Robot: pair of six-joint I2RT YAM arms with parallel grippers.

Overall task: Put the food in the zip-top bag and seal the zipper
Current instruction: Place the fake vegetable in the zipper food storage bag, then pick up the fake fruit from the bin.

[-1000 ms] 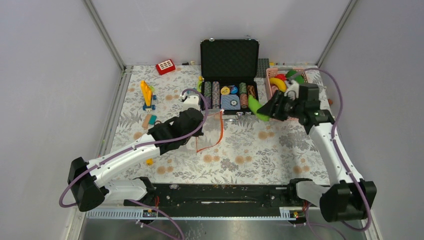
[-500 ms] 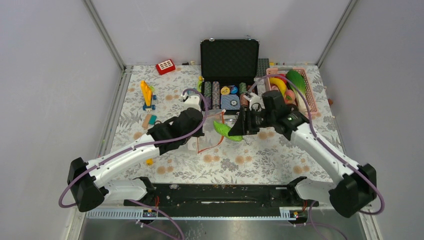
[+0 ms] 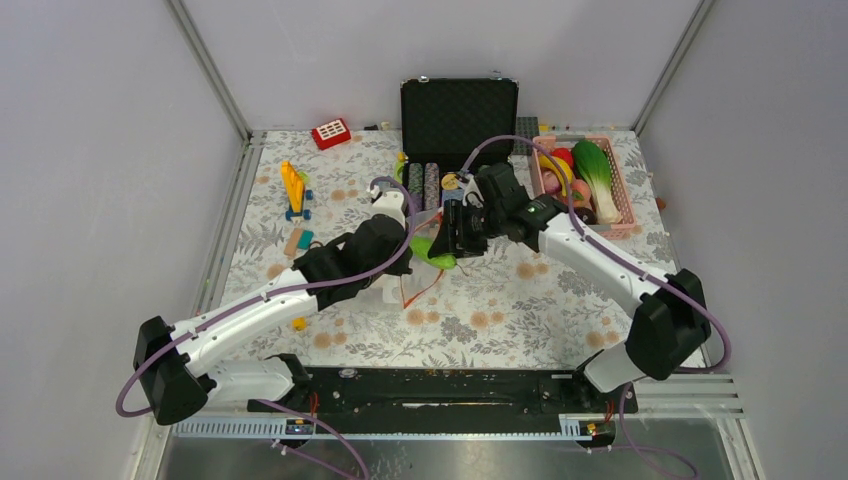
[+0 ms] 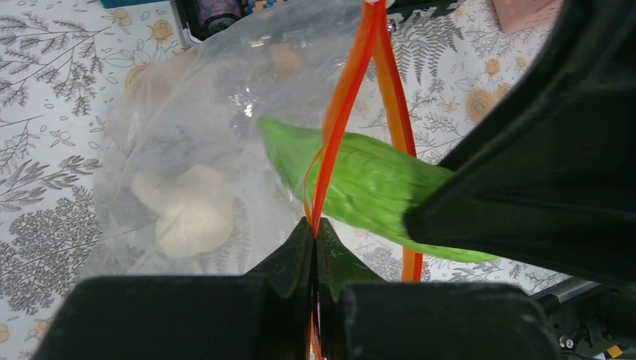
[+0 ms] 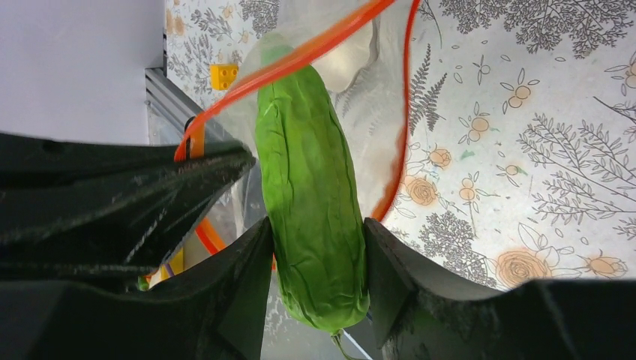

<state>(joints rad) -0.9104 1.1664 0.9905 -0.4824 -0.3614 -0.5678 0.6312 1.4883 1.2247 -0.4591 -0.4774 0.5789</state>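
Wrinkled green toy vegetable [image 5: 307,172] at the mouth of the clear, floppy zip-top bag [image 4: 187,127].
The right gripper [image 5: 316,229] holds its thick end, jaws half wide. The long axis lies left to right, tip pointing left through the orange-red zipper [image 4: 349,90]. The left gripper [image 4: 313,234], jaws closed, pinches that thin strip. Flower-printed cloth [image 3: 560,300] underneath, grey walls [image 3: 320,50] around.

The zip-top bag [image 4: 172,127] is seen as thin, clear, glossy film, heavily creased. Its zipper [image 4: 346,90] is formed of smooth orange-red plastic. The green food piece [image 5: 307,187] is finished with a wrinkled, faintly shiny skin. The tablecloth [image 5: 525,150] is printed and matt.
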